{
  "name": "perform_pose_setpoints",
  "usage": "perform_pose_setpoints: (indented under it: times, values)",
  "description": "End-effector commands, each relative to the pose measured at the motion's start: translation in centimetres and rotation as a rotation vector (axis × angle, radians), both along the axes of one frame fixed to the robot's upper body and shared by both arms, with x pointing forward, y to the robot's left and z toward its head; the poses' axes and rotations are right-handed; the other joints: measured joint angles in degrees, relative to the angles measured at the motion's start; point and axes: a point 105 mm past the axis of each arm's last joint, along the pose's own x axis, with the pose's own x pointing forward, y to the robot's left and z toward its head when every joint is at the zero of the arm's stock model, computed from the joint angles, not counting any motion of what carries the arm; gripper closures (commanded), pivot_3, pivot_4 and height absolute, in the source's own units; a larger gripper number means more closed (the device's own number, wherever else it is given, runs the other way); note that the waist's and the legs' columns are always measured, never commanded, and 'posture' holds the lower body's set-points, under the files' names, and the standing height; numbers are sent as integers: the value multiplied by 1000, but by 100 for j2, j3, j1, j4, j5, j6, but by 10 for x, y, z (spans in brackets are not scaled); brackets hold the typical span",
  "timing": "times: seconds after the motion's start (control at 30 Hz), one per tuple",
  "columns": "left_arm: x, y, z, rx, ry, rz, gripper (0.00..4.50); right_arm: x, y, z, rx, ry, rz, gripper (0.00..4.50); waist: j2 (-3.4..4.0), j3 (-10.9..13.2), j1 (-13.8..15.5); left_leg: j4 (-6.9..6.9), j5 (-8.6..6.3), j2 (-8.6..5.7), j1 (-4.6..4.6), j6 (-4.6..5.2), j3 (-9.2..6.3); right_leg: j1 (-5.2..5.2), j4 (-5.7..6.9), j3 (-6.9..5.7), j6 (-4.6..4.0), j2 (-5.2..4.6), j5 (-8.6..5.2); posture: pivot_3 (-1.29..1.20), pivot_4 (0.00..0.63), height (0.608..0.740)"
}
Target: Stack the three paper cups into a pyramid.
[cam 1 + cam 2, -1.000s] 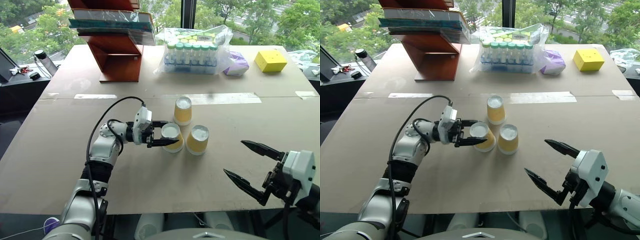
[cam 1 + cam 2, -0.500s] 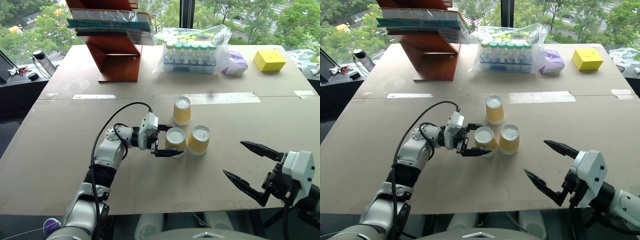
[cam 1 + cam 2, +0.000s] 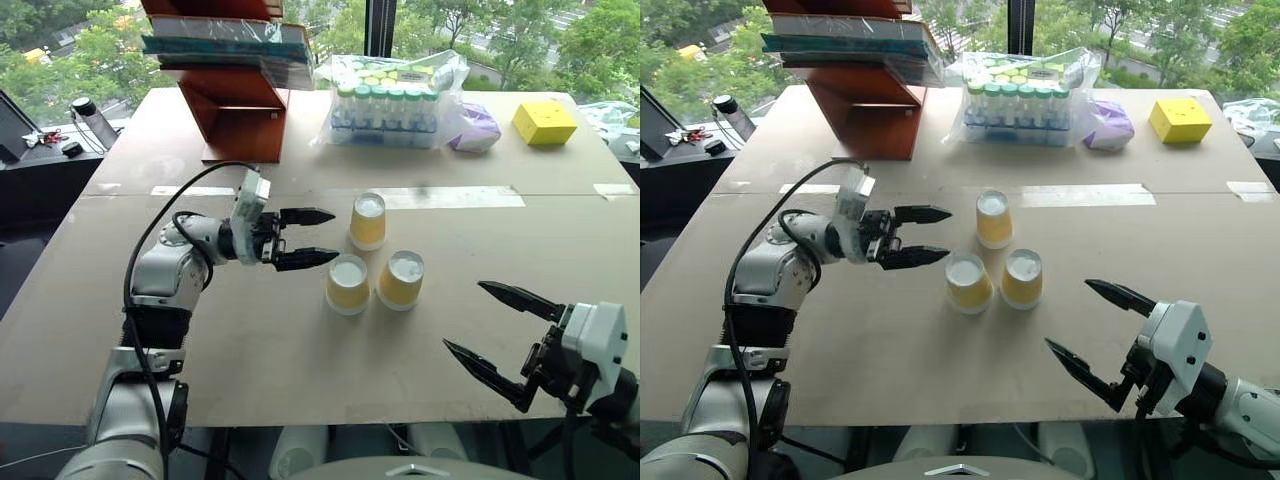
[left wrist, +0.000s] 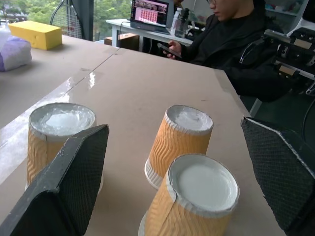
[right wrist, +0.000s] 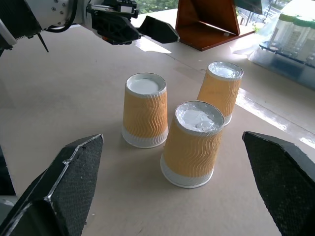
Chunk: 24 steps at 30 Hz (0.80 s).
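With all three paper cups standing upside down on the bench (image 3: 150, 330), white bases up, no pyramid is built yet. Two cups sit side by side as a near row: near-left cup (image 3: 347, 284) and near-right cup (image 3: 400, 279), just beside each other; whether their rims touch I cannot tell. Third cup (image 3: 367, 220) stands alone behind them, toward the window, near but apart from the pair.

Left gripper (image 3: 316, 237) hangs above the bench to the left of the cups, pointing level toward the far cup; jaws apart, nothing between them, clear of every cup. In the left wrist view all three cups appear between its two fingers (image 4: 74, 177), none touched.

Right gripper (image 3: 498, 328) is at the near right edge of the bench, well apart from the cups; jaws spread wide, holding nothing. The right wrist view shows the three cups ahead of its fingers (image 5: 64, 182).

Back of bench: clear-wrapped pack of green-capped bottles (image 3: 385, 105), red-brown stand (image 3: 235, 115) bearing flat packets, purple bag (image 3: 472, 128), yellow box (image 3: 541, 121). A person (image 4: 236, 44) in dark clothing sits beyond the bench's end, seen in the left wrist view.
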Motion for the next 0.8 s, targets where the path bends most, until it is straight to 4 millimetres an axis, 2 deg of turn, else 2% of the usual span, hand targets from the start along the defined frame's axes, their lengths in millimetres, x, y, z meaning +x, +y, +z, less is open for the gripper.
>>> perform_pose_setpoints:
  times: [0.03,0.1,0.13,0.17,0.3,0.47,0.53,0.6,0.8]
  values:
    - [8,-15,19,-32,-24,26,83,-2,2,5,6,-37,14,0,0,0,-18,0,0,-2,0,0,-1,0,1,0,0,0,0,0,150,740]
    - [22,-21,17,-3,-11,105,83,-2,2,5,6,-38,12,0,-2,1,-28,0,0,-2,1,0,-2,0,2,-1,0,2,0,0,150,740]
    - [35,-21,11,70,-41,210,83,-3,2,4,4,-38,8,0,-3,2,-29,0,0,-4,0,0,-7,0,3,-4,0,3,0,0,150,740]
    - [38,-23,13,63,-49,224,83,-3,2,4,3,-38,6,0,-3,2,-31,0,0,-5,0,0,-10,0,3,-6,0,4,0,0,150,740]
    - [29,-21,14,10,-44,136,83,-6,2,3,6,-36,-7,0,-2,3,-75,0,0,-5,2,0,-10,0,5,-3,0,6,0,0,150,740]
    - [24,6,-5,74,11,109,83,-6,2,2,8,-39,-20,0,-2,3,-83,-1,0,-3,6,0,-8,-3,7,1,-1,8,0,0,150,740]
    - [22,15,-8,90,22,97,619,-6,2,2,9,-39,-23,0,-2,3,-68,-1,0,-2,5,0,-6,-3,8,-1,-2,9,0,0,150,740]
    - [19,19,-9,97,19,84,1432,-6,3,1,10,-41,-24,0,-3,4,-49,-1,0,-2,3,0,-7,-3,7,-3,-2,8,-1,0,150,740]
    - [5,27,-16,126,47,30,4404,-5,3,1,12,-42,-19,0,-4,4,-52,2,0,-2,-3,0,-8,-3,3,-4,-1,0,0,0,150,740]
